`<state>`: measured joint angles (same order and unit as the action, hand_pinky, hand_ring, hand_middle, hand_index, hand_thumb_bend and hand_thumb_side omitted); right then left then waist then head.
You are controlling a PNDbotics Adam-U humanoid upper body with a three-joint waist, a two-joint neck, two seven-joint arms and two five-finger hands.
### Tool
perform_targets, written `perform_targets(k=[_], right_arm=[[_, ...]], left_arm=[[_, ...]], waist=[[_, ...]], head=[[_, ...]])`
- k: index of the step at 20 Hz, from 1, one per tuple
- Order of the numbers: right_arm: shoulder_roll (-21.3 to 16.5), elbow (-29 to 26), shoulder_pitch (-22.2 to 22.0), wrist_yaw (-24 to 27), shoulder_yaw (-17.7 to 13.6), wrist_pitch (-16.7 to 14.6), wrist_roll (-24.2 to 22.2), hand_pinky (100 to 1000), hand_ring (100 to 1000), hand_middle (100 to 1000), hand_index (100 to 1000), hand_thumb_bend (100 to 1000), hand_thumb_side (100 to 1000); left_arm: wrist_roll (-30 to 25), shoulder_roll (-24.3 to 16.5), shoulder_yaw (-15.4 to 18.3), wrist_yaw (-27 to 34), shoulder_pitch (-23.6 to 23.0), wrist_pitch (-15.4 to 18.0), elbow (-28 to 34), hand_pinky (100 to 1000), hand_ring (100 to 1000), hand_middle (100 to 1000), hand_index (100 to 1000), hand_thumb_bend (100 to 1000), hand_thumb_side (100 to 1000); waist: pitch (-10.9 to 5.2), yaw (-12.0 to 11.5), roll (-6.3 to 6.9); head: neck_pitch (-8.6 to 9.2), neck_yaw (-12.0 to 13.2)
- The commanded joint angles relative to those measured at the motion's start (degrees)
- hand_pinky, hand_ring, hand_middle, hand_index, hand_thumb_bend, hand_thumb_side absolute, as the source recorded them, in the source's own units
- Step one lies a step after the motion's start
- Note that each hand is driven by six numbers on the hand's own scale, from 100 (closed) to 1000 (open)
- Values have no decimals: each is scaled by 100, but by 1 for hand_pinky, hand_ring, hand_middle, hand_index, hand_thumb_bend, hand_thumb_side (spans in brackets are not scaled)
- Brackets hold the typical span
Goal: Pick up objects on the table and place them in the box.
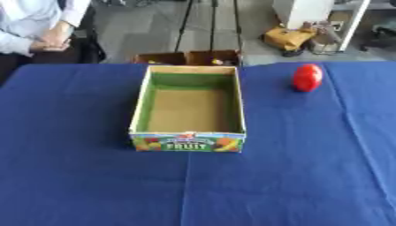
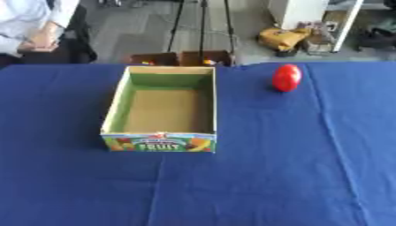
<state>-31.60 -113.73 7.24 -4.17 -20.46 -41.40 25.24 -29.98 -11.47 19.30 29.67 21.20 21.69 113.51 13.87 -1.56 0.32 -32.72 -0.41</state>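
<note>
Matt blue cloth (image 1: 77, 176) with faint creases, a printed cardboard box (image 1: 189, 143) — green walls and a brown floor inside — and a glossy red object (image 1: 307, 77).

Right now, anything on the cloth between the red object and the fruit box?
Nothing. Between the red object and the box, only bare blue tablecloth shows, clearest in the left eye view. Neither hand is in view.

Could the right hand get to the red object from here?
Probably yes: the red object stands alone on the blue cloth, right of the box, nothing around it. Neither hand is in view, though.
</note>
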Motion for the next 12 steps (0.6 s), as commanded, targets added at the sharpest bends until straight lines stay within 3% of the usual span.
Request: perform_targets(k=[1, 5, 8, 12], right_arm=[[-752, -86, -24, -456, -81, 246, 179, 737, 839, 725, 868, 100, 1000], [-1486, -86, -70, -1049, -63, 948, 173, 733, 818, 727, 870, 100, 1000], [-1947, -86, -85, -1372, -37, 1457, 94, 726, 798, 729, 863, 149, 1000], [-2466, 168, -32, -1525, 43, 1876, -40, 723, 788, 727, 862, 212, 1000]], left_arm=[[-22, -83, -6, 6, 44, 6, 109, 662, 788, 734, 956, 100, 844], [-34, -97, -17, 5, 28, 7, 109, 661, 788, 734, 956, 100, 843], [-50, -105, -25, 2, 16, 9, 109, 659, 787, 734, 956, 100, 842], [-80, -118, -33, 4, 1, 14, 109, 657, 786, 733, 956, 100, 841]], waist=[[-79, -12, -15], [-92, -50, -30], [-88, -92, -44], [-73, -160, -59]], head=[[-1, -39], [0, -89], [10, -128], [40, -233]])
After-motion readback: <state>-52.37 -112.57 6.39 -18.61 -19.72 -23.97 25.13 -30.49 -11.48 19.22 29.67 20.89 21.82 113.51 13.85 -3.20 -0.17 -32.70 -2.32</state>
